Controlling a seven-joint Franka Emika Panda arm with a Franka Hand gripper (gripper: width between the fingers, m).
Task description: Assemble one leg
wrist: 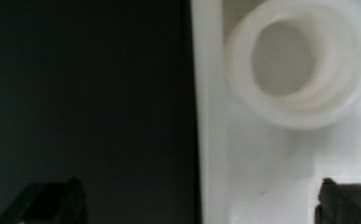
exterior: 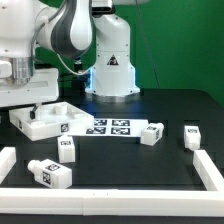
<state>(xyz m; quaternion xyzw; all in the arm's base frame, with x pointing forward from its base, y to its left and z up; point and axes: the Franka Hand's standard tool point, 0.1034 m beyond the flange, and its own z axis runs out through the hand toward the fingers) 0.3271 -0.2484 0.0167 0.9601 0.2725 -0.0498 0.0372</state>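
Several legs, small chunky white posts with tag stickers, lie on the black table: one (exterior: 67,148) and another (exterior: 55,173) toward the exterior view's left front, one (exterior: 150,133) and one (exterior: 192,137) toward the right. My gripper (exterior: 28,97) hangs over the large white square panel (exterior: 45,120) at the exterior view's left. In the wrist view the gripper (wrist: 198,205) is open and empty. One dark finger (wrist: 52,200) is over the black table, the other over the panel (wrist: 248,160), beside its round raised socket (wrist: 298,65). No leg shows in the wrist view.
The marker board (exterior: 110,127) lies mid-table beside the panel. A white rail (exterior: 100,190) runs along the front, with short side pieces at the left (exterior: 8,160) and right (exterior: 205,168). The robot's base (exterior: 110,70) stands at the back.
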